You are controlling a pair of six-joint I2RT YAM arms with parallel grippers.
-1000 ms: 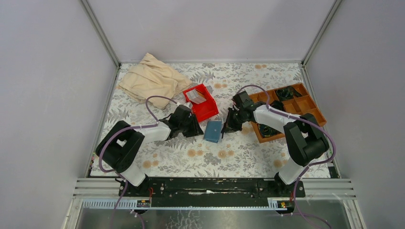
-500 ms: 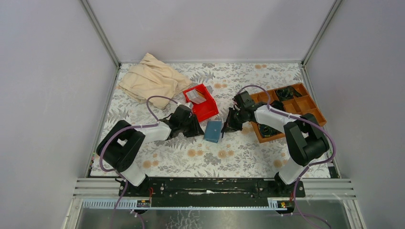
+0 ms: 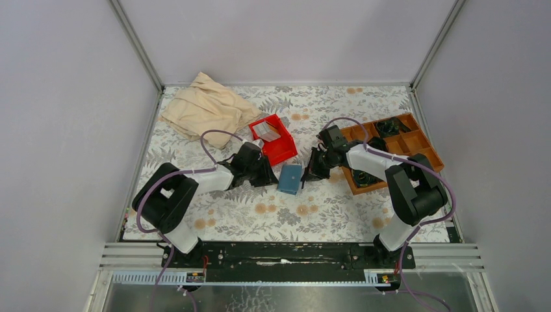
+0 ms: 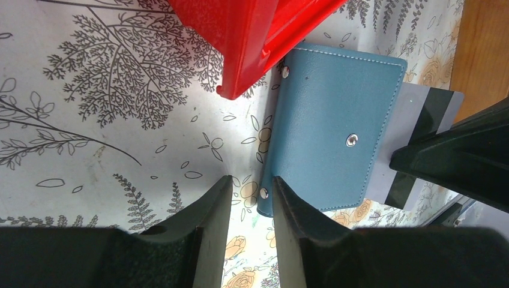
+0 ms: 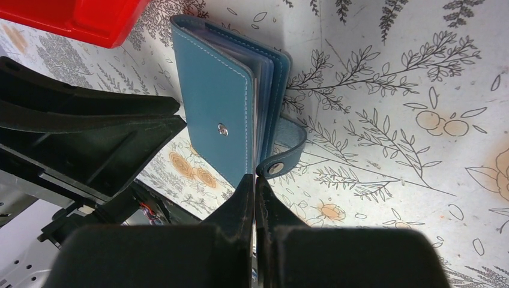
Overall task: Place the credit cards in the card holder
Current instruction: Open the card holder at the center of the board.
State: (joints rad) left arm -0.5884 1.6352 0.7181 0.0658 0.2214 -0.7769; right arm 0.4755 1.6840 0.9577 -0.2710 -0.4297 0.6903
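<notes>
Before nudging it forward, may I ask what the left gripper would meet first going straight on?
The card holder: its near corner sits at the fingertips of the left gripper. Just beyond is a corner of the red bin, though heights are unclear.

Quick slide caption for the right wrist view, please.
Right gripper, shut, tips at the snap strap of the slightly open teal card holder on the floral table, near the red bin.

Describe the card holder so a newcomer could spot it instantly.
On the floral table, find the red bin near the middle. The card holder lies right beside it: a small teal-blue wallet with metal snaps, the only blue thing there.
</notes>
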